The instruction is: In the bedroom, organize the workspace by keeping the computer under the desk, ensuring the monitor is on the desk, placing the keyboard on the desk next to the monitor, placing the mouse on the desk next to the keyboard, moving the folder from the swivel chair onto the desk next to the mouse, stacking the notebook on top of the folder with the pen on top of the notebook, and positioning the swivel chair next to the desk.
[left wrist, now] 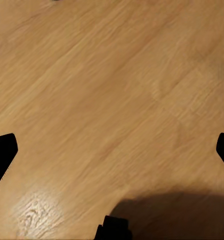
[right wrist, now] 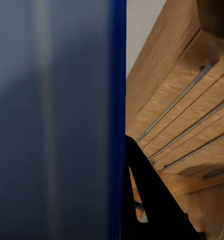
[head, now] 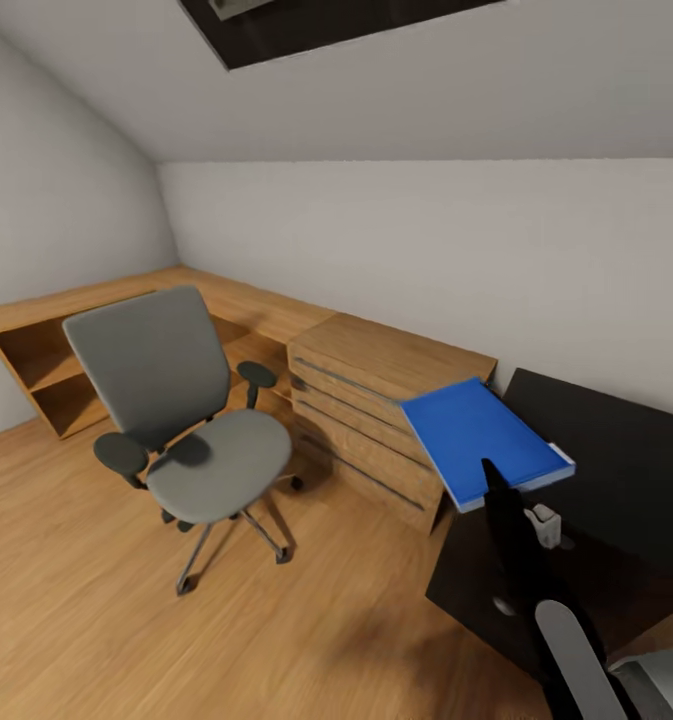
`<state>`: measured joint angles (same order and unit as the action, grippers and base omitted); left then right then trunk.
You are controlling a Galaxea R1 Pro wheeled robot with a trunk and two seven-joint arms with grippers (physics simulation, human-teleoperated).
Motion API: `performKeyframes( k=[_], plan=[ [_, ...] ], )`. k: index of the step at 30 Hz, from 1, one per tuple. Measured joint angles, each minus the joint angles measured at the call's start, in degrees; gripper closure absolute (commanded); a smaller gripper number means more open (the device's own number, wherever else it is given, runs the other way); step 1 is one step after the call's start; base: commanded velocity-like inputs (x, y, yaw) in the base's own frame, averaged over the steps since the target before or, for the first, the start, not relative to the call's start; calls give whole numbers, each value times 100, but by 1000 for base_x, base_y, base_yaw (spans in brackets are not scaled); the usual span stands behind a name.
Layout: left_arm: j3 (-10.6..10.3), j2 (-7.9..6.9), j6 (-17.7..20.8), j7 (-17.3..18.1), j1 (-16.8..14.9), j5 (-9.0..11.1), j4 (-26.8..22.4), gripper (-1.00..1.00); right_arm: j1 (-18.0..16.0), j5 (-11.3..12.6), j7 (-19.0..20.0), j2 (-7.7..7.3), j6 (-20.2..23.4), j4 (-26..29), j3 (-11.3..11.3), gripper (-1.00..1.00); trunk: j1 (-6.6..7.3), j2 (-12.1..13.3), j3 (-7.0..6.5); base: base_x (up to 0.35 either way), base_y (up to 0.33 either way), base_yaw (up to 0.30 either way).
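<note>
the right arm reaches forward with its tool (head: 496, 480) clamped, while the left tool (left wrist: 112, 150) hangs spread, pointing down.

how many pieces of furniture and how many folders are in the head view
chair: 1
wooden chest: 1
wooden shelf unit: 1
black desk: 1
folder: 1, held up by the right gripper
total: 5

- Head view looks from high up, forward and down across the wooden floor (head: 96, 610) toward the room's corner.
- Left wrist view faces straight down, close to that floor.
- Right wrist view sits tight against the folder (right wrist: 52, 120), sharing the drawer chest (head: 376, 400) with the head view.
</note>
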<state>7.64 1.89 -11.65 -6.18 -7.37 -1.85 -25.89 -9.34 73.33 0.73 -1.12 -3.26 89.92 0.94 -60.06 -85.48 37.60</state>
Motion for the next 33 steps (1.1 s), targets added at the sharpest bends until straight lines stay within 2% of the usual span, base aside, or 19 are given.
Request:
performKeyframes(
  k=[1,6,15,22,33],
  plan=[
    [-84,0,-56,-14,0,-3,18,-100,2,10,-72,-3,5,-2,42,100,22,40,-18,0,0,-270],
    [-140,-1,-180,-8,0,-5,28,-100,-1,29,-152,0,12,-3,177,100,132,241,-108,0,0,-272],
    [-157,-2,-324,2,0,-10,30,-100,0,32,-527,1,13,-6,285,100,133,242,-108,0,0,-283],
    [-158,-8,-326,-12,0,-13,36,-100,2,31,-563,9,11,-21,472,100,133,242,-108,0,0,-294],
    [-160,-24,-320,-29,0,-6,82,-100,0,31,-565,10,-1,-7,486,100,133,242,-120,0,0,-288]
  ],
)
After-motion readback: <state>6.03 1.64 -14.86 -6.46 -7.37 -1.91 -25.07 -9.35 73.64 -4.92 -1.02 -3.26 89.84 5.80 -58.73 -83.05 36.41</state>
